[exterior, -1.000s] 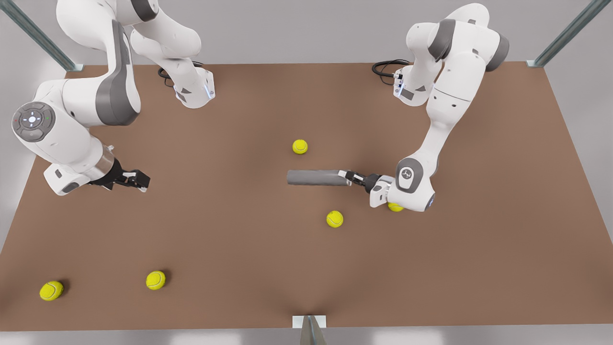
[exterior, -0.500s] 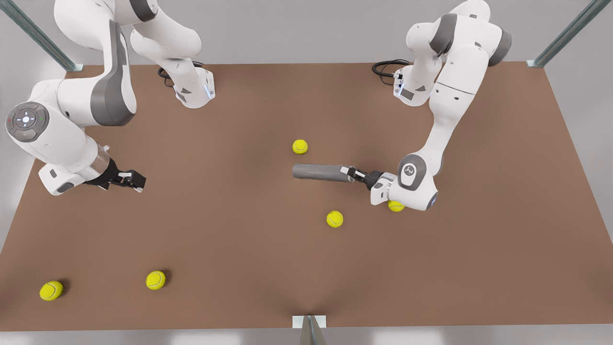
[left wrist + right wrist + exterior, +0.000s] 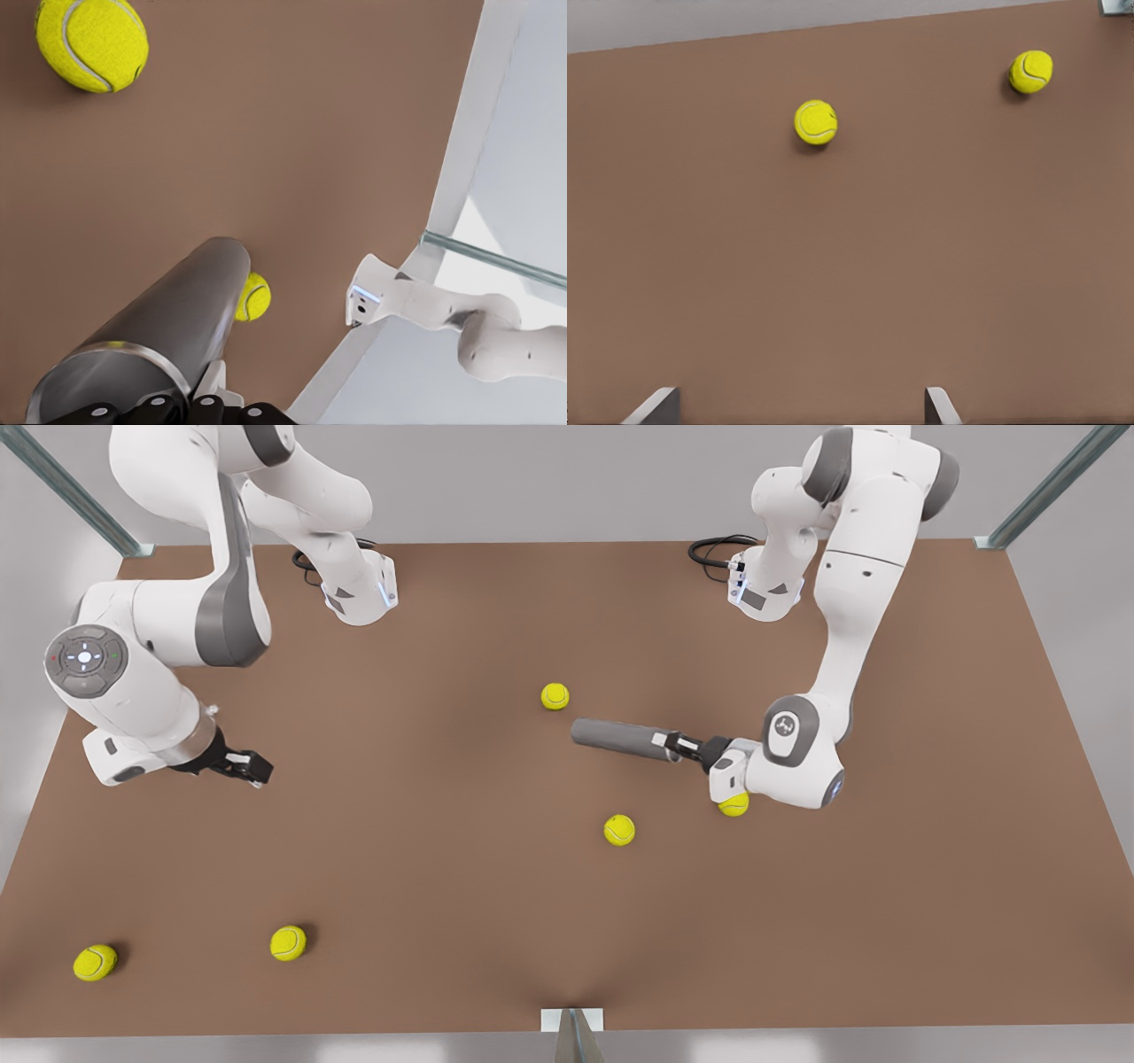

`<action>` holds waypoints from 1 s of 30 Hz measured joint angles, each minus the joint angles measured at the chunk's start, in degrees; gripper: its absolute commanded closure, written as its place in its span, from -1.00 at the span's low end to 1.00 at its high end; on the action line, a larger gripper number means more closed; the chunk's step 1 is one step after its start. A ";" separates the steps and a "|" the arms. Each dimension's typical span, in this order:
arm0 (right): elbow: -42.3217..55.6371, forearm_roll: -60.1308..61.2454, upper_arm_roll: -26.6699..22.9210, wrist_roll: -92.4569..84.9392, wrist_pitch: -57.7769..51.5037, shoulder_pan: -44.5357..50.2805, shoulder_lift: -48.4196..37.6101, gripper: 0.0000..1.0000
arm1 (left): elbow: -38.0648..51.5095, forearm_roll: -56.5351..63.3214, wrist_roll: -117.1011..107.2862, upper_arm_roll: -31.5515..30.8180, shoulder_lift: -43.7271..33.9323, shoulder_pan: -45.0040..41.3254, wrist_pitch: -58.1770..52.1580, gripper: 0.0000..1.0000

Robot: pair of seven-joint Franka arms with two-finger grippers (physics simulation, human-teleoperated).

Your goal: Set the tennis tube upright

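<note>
High front overview of table; two close wrist views down onto its surface.

Tube and balls spread over the table, one arm at each side

The tennis tube was held above the middle of the table, its far end in the left gripper on the front view's right. One tennis ball sat behind it, another in front. A third ball was beneath that arm's wrist. Two balls lay near the front-left corner. The right gripper hung over the table's left side.
</note>
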 measured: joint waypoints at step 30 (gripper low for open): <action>0.26 0.12 0.09 0.02 0.09 0.03 0.32 -1.00 | 18.10 34.76 -7.46 6.29 -9.07 4.53 -7.66 0.57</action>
